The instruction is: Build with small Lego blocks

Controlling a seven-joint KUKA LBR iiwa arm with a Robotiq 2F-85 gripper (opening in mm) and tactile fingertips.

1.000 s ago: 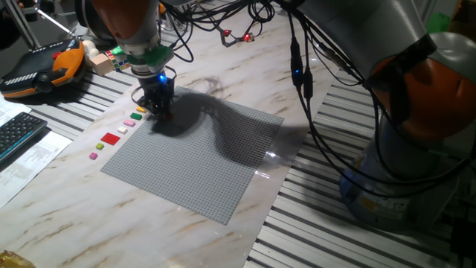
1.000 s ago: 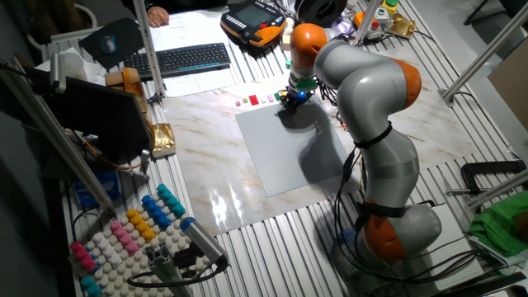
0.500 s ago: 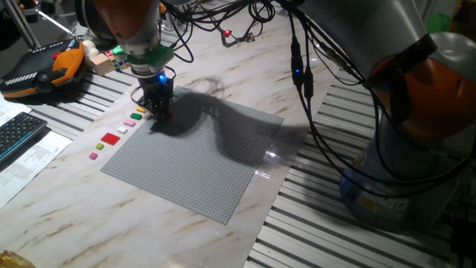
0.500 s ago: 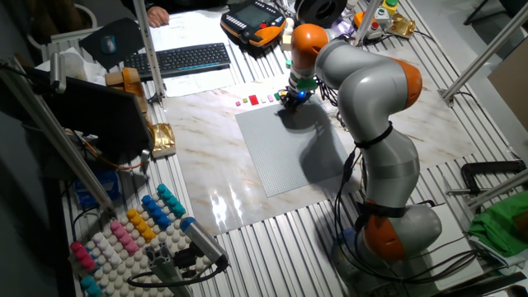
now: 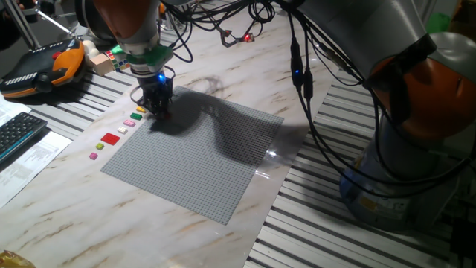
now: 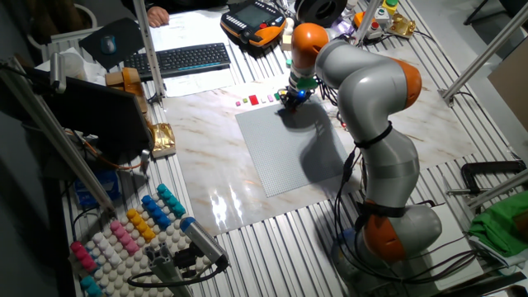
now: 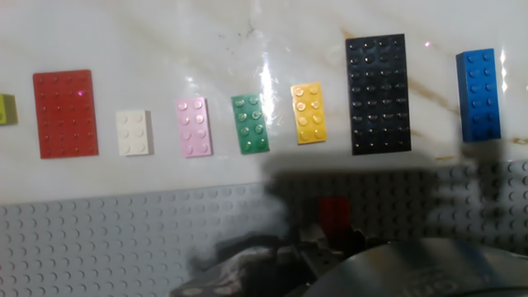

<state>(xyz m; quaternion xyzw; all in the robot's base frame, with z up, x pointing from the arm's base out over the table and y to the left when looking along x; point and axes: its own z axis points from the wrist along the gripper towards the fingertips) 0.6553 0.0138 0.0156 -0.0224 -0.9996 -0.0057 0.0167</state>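
Observation:
My gripper (image 5: pixel 159 109) stands low over the far left corner of the grey baseplate (image 5: pixel 195 162). It seems shut on a small red brick (image 7: pixel 334 211) that sits on the plate's studs by its edge. In the hand view the gripper (image 7: pixel 323 241) is a dark blur at the bottom. Beyond the plate's edge lies a row of bricks on the marble: red (image 7: pixel 65 113), white (image 7: pixel 134 133), pink (image 7: pixel 193 127), green (image 7: pixel 250 124), yellow (image 7: pixel 308 113), black (image 7: pixel 377 94) and blue (image 7: pixel 478 94). The other fixed view shows the gripper (image 6: pixel 290 99) at the plate's far corner.
An orange teach pendant (image 5: pixel 41 67) and a keyboard (image 5: pixel 16 134) lie left of the plate. Black cables (image 5: pixel 305 89) hang over the plate's right side. The arm's base (image 5: pixel 416 164) stands at the right. A rack of coloured pegs (image 6: pixel 132 235) is in the foreground.

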